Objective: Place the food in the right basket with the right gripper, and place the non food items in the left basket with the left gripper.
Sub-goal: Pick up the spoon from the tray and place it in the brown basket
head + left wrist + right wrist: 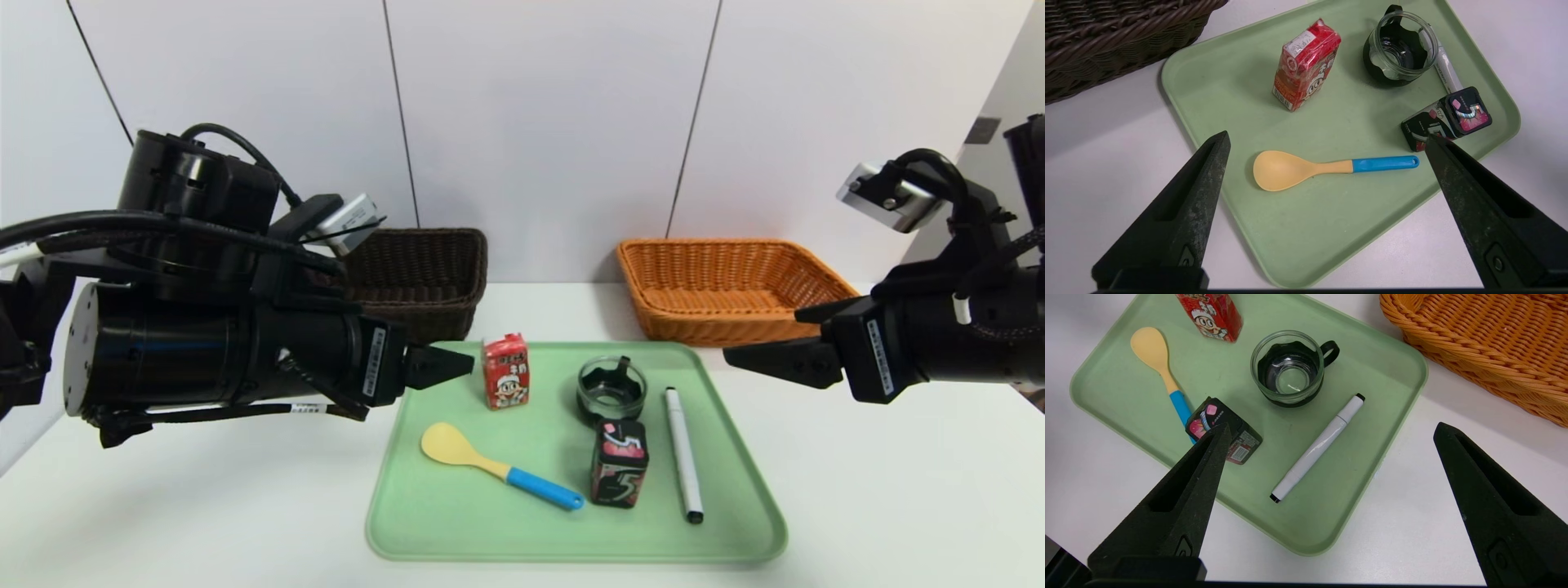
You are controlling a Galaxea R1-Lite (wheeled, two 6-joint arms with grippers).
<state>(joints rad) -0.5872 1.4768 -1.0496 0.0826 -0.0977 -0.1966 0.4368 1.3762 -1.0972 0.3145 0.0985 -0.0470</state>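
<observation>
Above the tray's left side, the wide-open, empty left gripper [1327, 136] should straddle the spoon's [541, 487] handle. Over its right edge, the right gripper [1333, 426], likewise wide and empty, should wait.

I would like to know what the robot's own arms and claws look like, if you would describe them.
Both arms are black, with rounded housings and black cables. Each carries a silvery-white boxy part and a pale printed label near its claw. The left claw and right claw are black, with tapering, pointed fingers that have slots.
</observation>
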